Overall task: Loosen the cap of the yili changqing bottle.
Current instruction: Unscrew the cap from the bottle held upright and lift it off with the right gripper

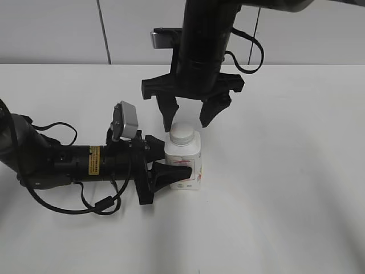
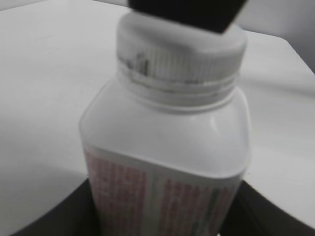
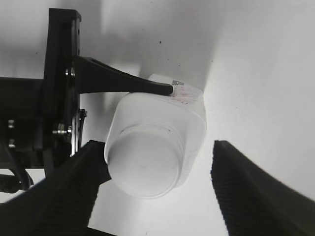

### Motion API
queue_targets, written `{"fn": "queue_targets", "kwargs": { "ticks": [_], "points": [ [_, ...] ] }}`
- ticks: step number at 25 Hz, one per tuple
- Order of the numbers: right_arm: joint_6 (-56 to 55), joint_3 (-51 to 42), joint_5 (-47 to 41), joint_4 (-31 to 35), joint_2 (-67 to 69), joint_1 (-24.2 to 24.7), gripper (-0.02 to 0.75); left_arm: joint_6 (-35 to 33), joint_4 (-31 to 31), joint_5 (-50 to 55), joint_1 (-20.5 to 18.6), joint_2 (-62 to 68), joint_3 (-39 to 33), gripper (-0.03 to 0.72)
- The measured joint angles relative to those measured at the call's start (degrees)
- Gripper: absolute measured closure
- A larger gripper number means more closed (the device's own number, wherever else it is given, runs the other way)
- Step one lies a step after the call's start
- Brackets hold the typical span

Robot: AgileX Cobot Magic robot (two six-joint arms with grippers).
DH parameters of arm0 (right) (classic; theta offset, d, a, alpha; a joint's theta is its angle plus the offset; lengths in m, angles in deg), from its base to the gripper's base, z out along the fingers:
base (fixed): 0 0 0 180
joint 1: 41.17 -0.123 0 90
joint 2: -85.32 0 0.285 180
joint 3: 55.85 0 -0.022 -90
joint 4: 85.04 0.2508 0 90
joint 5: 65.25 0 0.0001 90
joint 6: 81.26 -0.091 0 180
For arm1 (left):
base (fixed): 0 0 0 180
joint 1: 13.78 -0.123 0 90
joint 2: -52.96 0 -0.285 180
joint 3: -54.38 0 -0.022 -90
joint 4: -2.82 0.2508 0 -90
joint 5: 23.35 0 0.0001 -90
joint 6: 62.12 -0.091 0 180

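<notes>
Two grippers: both at the bottle (image 1: 184, 161).
Bottle: upright on the table (image 1: 285, 171), cap (image 1: 183, 135) on.
Left gripper (image 1: 171, 171): lying low, fingers pinching the bottle's body.
Right gripper (image 1: 187, 119): above the cap, fingers spread either side.

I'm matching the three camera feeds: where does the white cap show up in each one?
Exterior: cap at centre, below the right gripper.
Left wrist: cap at top centre.
Right wrist: cap lower centre, seen from above.
Shared landmark: the bottle beneath it.
</notes>
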Motion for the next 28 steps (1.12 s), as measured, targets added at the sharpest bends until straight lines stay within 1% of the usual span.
{"fn": "queue_targets", "kwargs": {
  "ticks": [7, 9, 12, 13, 19, 22, 28],
  "points": [
    [0.0, 0.0, 0.0, 0.0, 1.6, -0.1, 0.188, 0.0, 0.0, 0.0, 0.0, 0.0, 0.0, 0.315],
    [0.0, 0.0, 0.0, 0.0, 1.6, -0.1, 0.223, 0.0, 0.0, 0.0, 0.0, 0.0, 0.0, 0.315],
    [0.0, 0.0, 0.2, 0.4, 1.6, -0.2, 0.322, 0.0, 0.0, 0.0, 0.0, 0.0, 0.0, 0.321],
    [0.0, 0.0, 0.2, 0.4, 1.6, -0.2, 0.340, -0.1, 0.0, 0.0, 0.0, 0.0, 0.0, 0.321],
    [1.1, 0.0, 0.2, 0.3, 1.6, -0.2, 0.340, -0.1, 0.0, 0.0, 0.0, 0.0, 0.0, 0.327],
    [6.0, 0.0, 0.2, 0.4, 1.6, -0.2, 0.340, -0.1, 0.0, 0.0, 0.0, 0.0, 0.0, 0.334],
    [25.6, 0.0, 0.2, 1.0, 1.6, -0.2, 0.340, -0.2, 0.2, 0.1, 0.0, 0.0, 0.0, 0.344]
  ]
}}
